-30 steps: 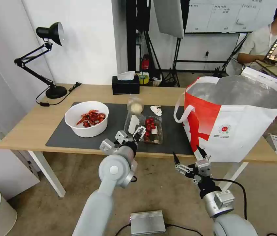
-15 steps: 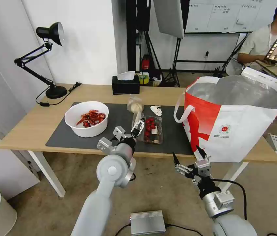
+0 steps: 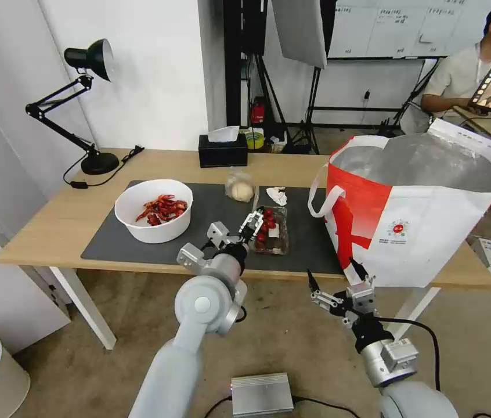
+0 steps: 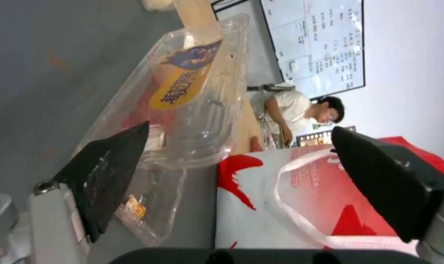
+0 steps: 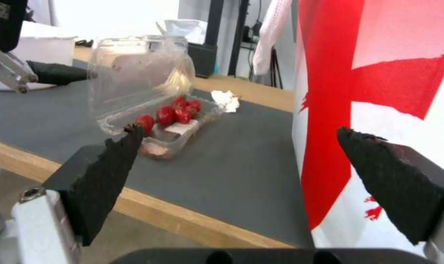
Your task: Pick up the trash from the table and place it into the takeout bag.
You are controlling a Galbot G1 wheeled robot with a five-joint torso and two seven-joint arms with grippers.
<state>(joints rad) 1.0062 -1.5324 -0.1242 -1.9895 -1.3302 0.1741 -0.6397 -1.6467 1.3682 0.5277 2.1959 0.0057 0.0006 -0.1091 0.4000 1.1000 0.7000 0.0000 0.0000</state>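
Standing half open on the large dark grey mat [image 3: 199,223], the clear two-part plastic tray [image 3: 271,230] holds a cluster of red round bits in its lower half, while its see-through lid, marked with a yellow and blue label, is tipped up on the side toward the white round bowl of red shells [image 3: 154,210]. The left gripper [image 3: 251,222] reaches over the near edge of the long light-wood table [image 3: 48,223] and sits at the raised lid, its black fingers spread apart; in the left wrist view the lid lies against one finger [image 4: 107,172], though whether it truly touches is hard to judge. Beyond the tray lie a clear bag around a beige lump [image 3: 240,187] and a crumpled white tissue [image 3: 277,195], both on the mat and apart from the gripper. The large red-and-white takeout bag with silver foil lining [image 3: 414,215] stands open at the table's right end, near the tray. The right gripper [image 3: 334,284] hangs above the table edge in front of the bag, its fingers wide apart and holding nothing.
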